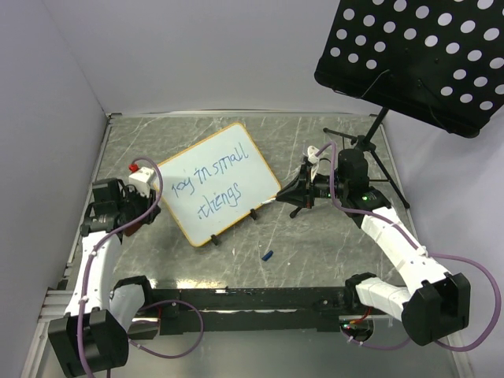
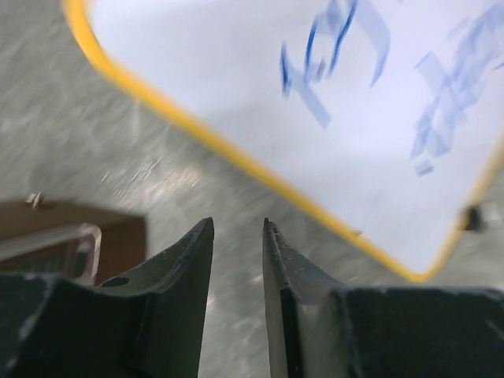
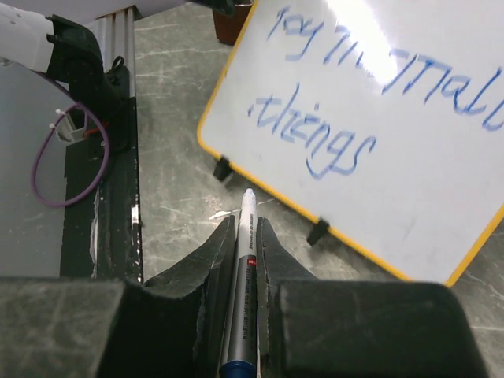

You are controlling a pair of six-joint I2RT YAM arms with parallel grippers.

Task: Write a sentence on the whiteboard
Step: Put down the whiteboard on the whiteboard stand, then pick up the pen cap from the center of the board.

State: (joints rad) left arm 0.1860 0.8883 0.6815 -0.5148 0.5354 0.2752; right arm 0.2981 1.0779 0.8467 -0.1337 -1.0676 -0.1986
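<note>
The right gripper [image 3: 246,226] is clamping a marker [image 3: 242,299], whose white tip is pointing at the whiteboard's lower frame without touching it. The left gripper [image 2: 238,227] is hanging just beside the board's other edge, its jaws standing slightly apart with nothing between them. The whiteboard [image 1: 209,224] is standing tilted on its clip feet at the middle of the table [image 1: 331,252], and the sentence [image 3: 311,146] is reading roughly "joy in small things" in blue, over two lines. The writing is looking finished, so the next move is probably calling for capping or setting down the marker. Its printing is too small to read.
</note>
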